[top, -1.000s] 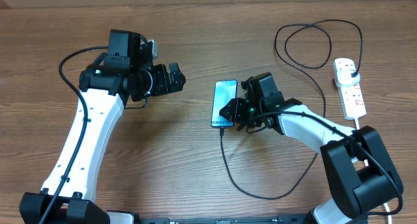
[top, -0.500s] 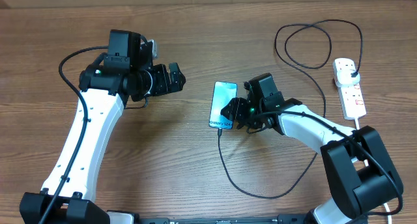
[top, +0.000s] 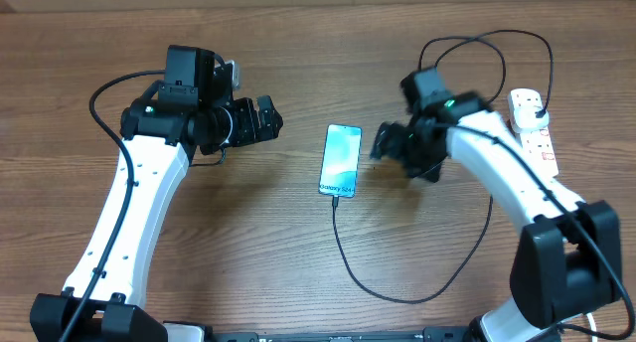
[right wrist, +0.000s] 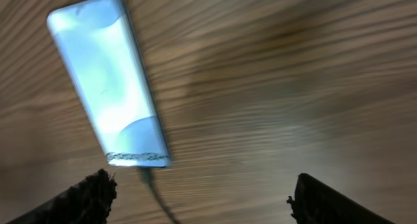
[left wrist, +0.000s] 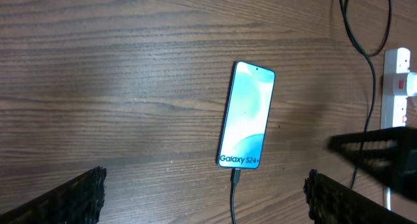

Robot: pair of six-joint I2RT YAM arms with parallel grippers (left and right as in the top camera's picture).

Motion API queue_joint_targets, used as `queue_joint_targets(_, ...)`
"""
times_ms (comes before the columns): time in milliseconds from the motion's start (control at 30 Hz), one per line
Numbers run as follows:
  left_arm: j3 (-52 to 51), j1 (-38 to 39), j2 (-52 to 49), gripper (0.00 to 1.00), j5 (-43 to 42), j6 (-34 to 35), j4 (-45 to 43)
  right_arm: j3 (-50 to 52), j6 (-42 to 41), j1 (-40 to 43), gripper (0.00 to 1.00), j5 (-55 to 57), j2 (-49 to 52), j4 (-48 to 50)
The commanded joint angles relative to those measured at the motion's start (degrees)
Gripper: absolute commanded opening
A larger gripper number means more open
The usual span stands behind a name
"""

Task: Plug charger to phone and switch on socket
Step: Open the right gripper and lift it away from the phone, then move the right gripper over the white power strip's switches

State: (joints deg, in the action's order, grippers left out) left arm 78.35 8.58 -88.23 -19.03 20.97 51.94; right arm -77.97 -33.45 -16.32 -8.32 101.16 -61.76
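The phone (top: 340, 160) lies flat on the table, screen up, "Galaxy S24" text at its near short edge; it also shows in the left wrist view (left wrist: 247, 114) and the right wrist view (right wrist: 109, 81). The charger cable (top: 397, 295) is plugged into the phone's near edge (left wrist: 235, 178), loops over the table and runs to its black plug in the white socket strip (top: 534, 133) at the far right. My right gripper (top: 390, 146) is open and empty, raised just right of the phone. My left gripper (top: 266, 119) is open and empty, well left of the phone.
The strip's thick white cord (top: 546, 186) runs down the right side under my right arm. The black cable makes a big loop (top: 484, 69) at the back right. The table is bare wood elsewhere.
My right gripper has let go near the phone's plugged end, lifted and moved right and back towards the socket. The phone tilted slightly. The left arm has not moved.
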Motion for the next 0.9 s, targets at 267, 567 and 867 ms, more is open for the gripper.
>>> queue_joint_targets(267,0.5,-0.3,0.5,0.99,0.4,-0.9,-0.1,-3.6,4.1,15.5,1.00,15.8,-0.1,-6.3)
queue_joint_targets(567,0.5,-0.3,0.5,1.00,0.4,-0.9,-0.1,-3.4,6.5,23.4,1.00,16.4,-0.1,0.4)
queue_joint_targets(867,0.5,-0.3,0.5,0.99,0.4,-0.9,-0.1,-3.4,3.0,31.3,1.00,16.5,1.8,5.0)
